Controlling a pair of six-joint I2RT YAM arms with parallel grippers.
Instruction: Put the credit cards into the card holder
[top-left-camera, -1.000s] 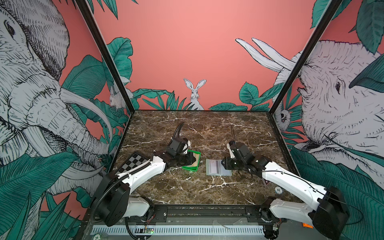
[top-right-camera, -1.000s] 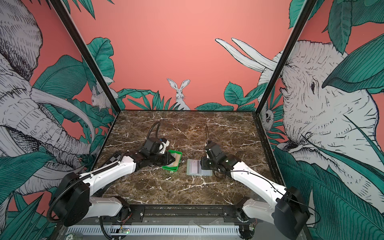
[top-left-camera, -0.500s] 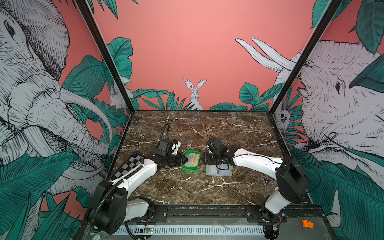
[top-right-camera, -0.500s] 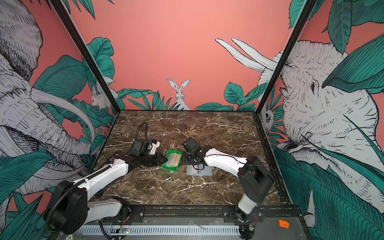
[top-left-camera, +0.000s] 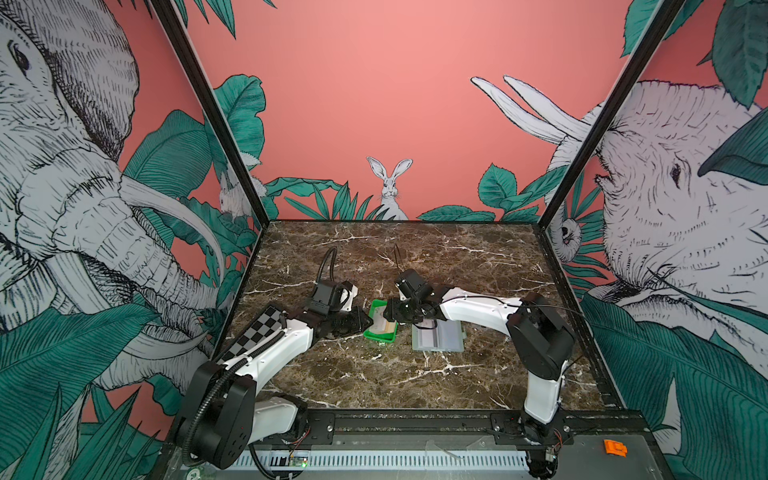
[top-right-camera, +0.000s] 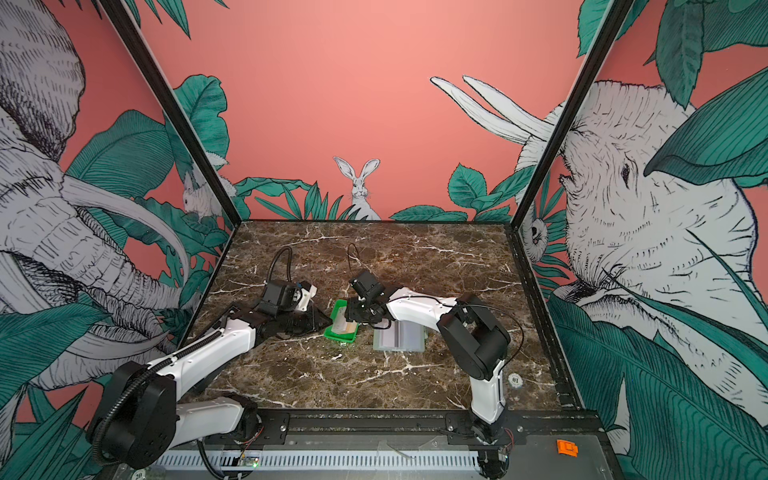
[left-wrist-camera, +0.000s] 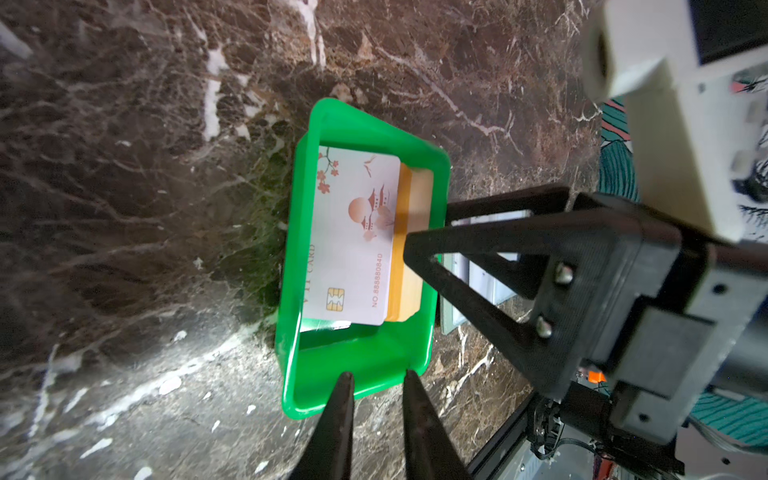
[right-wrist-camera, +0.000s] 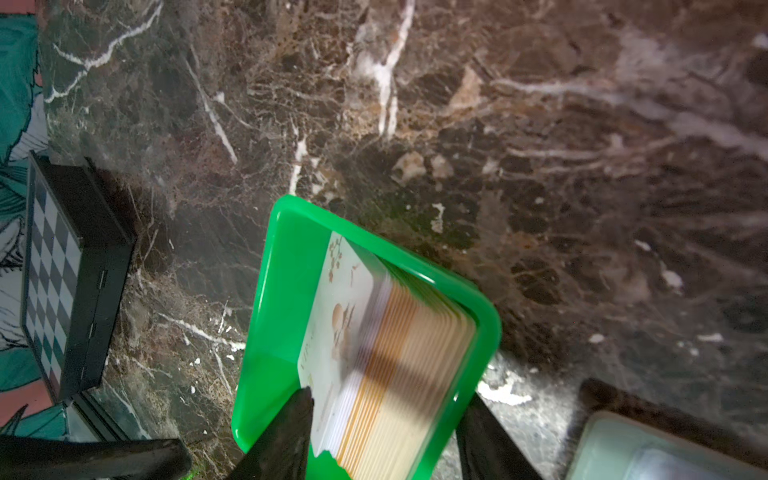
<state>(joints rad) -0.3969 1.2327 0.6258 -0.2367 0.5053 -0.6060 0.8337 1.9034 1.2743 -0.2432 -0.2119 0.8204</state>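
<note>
The credit cards (left-wrist-camera: 353, 232) form a stack, white face on top with tan-orange ones below, leaning inside a bright green tray (left-wrist-camera: 340, 120). In both top views the tray (top-left-camera: 376, 305) sits mid-table with the card holder (top-left-camera: 440, 337) lying open just to its right. My right gripper (right-wrist-camera: 384, 401) is open and straddles the cards (right-wrist-camera: 374, 332): one finger is inside the tray against the top card, the other outside the tray wall. My left gripper (left-wrist-camera: 377, 376) stands slightly open at the tray's end wall with nothing between its fingers.
The dark marble table (top-left-camera: 415, 257) is walled by patterned panels on three sides. A checkerboard case lies on the table beside my left forearm. The right arm's elbow (top-left-camera: 540, 340) stands right of the card holder. An orange piece (top-left-camera: 615, 448) lies outside the front rail.
My right gripper swung left from the card holder to over the tray and opened wider. My left gripper drew back from the tray and opened a little.
</note>
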